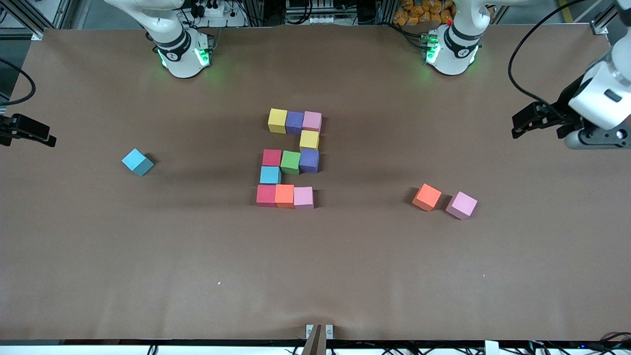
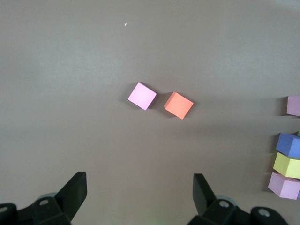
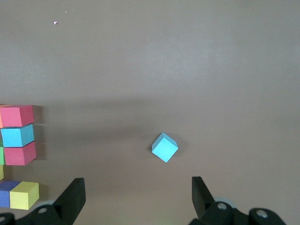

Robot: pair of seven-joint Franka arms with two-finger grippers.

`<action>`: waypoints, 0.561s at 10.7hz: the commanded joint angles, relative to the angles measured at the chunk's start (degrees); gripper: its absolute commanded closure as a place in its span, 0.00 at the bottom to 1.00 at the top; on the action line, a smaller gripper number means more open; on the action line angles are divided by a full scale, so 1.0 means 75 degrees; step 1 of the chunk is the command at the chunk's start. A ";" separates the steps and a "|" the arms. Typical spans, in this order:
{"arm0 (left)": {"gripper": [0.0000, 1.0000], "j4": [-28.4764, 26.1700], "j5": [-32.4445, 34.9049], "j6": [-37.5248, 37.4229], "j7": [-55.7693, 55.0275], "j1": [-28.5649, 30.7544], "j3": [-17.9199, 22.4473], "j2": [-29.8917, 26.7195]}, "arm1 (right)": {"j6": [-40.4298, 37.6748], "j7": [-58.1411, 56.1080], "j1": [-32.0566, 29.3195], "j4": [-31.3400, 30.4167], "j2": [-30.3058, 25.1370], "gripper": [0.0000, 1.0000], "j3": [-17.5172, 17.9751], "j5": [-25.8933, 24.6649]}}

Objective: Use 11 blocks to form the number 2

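Several blocks lie packed together mid-table as a multicoloured number 2 (image 1: 291,160): a yellow, purple and pink row farthest from the front camera, a red, orange and pink row nearest. A loose orange block (image 1: 427,196) (image 2: 178,105) and a loose pink block (image 1: 461,204) (image 2: 142,95) lie side by side toward the left arm's end. A loose light blue block (image 1: 137,161) (image 3: 164,146) lies toward the right arm's end. My left gripper (image 1: 517,125) (image 2: 139,187) hangs open and empty at its table end. My right gripper (image 1: 47,135) (image 3: 138,190) hangs open and empty at its end.
The brown table (image 1: 315,276) carries the blocks. The right arm's base (image 1: 182,49) and the left arm's base (image 1: 451,47) stand along the table edge farthest from the front camera. A small metal bracket (image 1: 319,331) sits at the nearest edge.
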 commanded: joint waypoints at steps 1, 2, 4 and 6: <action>0.00 0.0250 -0.0104 -0.0187 0.0496 0.0012 -0.0028 0.0049 | -0.0013 0.0071 -0.0027 -0.0059 -0.0132 0.00 0.0006 0.0008; 0.00 0.0250 -0.0092 -0.0059 0.0416 0.0024 -0.0040 0.0049 | -0.0013 0.0071 -0.0027 -0.0059 -0.0120 0.00 0.0018 0.0008; 0.00 0.0239 -0.0092 0.0118 0.0403 0.0024 -0.0052 0.0061 | -0.0013 0.0071 -0.0027 -0.0059 -0.0120 0.00 0.0018 0.0020; 0.00 0.0227 -0.0092 0.0118 0.0404 0.0024 -0.0052 0.0061 | -0.0013 0.0059 -0.0039 -0.0059 -0.0120 0.00 0.0006 0.0019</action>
